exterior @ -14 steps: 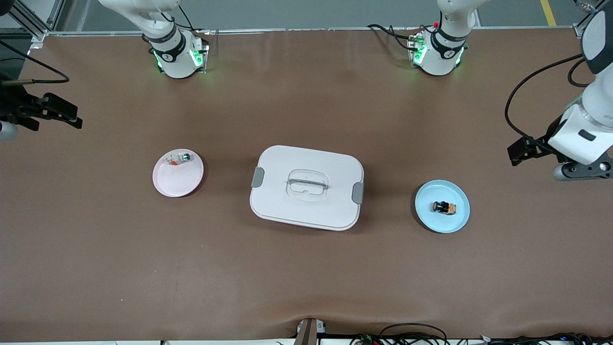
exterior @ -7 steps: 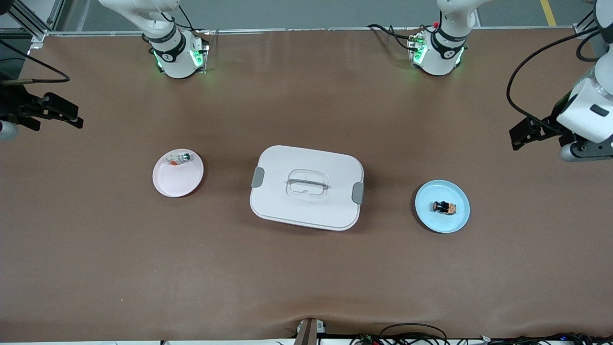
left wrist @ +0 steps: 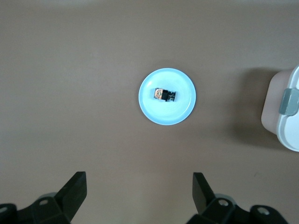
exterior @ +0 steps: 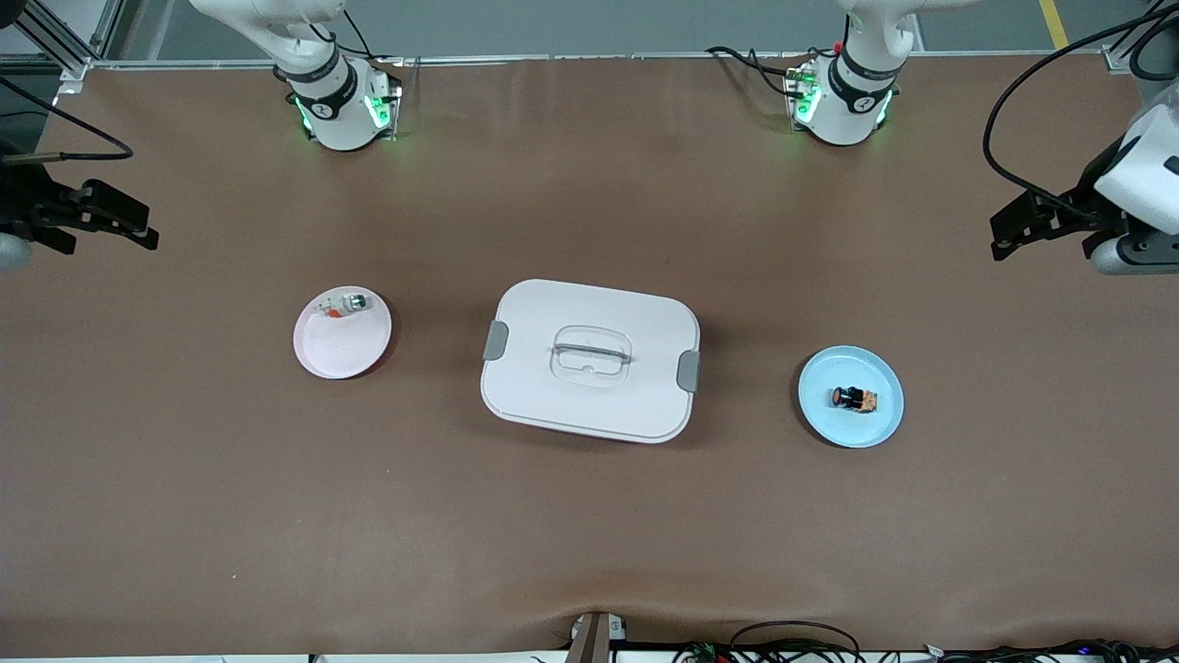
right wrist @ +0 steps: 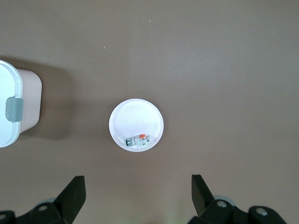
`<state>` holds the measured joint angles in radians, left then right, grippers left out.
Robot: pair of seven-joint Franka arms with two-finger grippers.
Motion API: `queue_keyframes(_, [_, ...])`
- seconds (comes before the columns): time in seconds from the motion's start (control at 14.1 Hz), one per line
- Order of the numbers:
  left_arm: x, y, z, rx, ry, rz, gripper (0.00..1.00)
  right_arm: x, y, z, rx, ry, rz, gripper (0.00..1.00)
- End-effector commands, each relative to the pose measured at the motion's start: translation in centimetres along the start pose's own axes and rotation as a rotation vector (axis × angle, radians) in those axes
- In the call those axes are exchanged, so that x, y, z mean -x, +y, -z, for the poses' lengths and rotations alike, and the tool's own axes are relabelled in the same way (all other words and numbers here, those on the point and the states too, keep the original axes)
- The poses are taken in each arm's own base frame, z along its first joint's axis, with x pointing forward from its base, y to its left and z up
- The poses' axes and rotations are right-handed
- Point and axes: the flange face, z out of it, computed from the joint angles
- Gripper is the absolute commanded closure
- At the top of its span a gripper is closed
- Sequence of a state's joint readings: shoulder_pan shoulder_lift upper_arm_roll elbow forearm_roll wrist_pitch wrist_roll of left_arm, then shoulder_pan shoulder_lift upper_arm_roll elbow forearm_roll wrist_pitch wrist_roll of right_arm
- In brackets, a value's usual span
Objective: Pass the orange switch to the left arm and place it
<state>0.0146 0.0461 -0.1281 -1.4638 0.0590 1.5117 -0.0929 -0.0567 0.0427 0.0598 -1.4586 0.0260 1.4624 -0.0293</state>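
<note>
The orange switch [exterior: 856, 399] lies on a light blue plate [exterior: 875, 425] toward the left arm's end of the table; it also shows in the left wrist view [left wrist: 165, 94]. The white box [exterior: 589, 360] with grey latches stands mid-table. My left gripper [exterior: 1021, 226] is open and empty, high over bare table near that end's edge; in its wrist view [left wrist: 139, 193] the jaws stand wide apart. My right gripper [exterior: 115, 224] is open and empty over the table's right-arm end [right wrist: 138, 196].
A whitish switch with green tip [exterior: 345, 305] lies on a pink-white plate [exterior: 343, 345] toward the right arm's end, also in the right wrist view [right wrist: 138, 140]. The box's corner shows in both wrist views [left wrist: 285, 109] [right wrist: 14, 109]. Cables lie along the table's near edge.
My left gripper has risen and drawn away from the blue plate toward the table's end. The right arm has barely moved. The switches, plates and box have not moved.
</note>
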Motion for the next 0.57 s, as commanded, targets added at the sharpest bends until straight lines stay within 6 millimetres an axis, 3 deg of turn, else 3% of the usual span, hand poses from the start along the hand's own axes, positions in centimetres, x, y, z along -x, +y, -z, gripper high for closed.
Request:
queue_keyframes(0.0, [2.3,0.2,0.1,0.041,-0.006,-0.010,0.00,0.6,0.2,0.5,-0.014,0.035,0.007,0.00])
queue_keyframes(0.5, [5.6,0.2,0.4,0.046,-0.005,-0.005,0.00,0.3,0.2,0.5,-0.013,0.060,0.010,0.00])
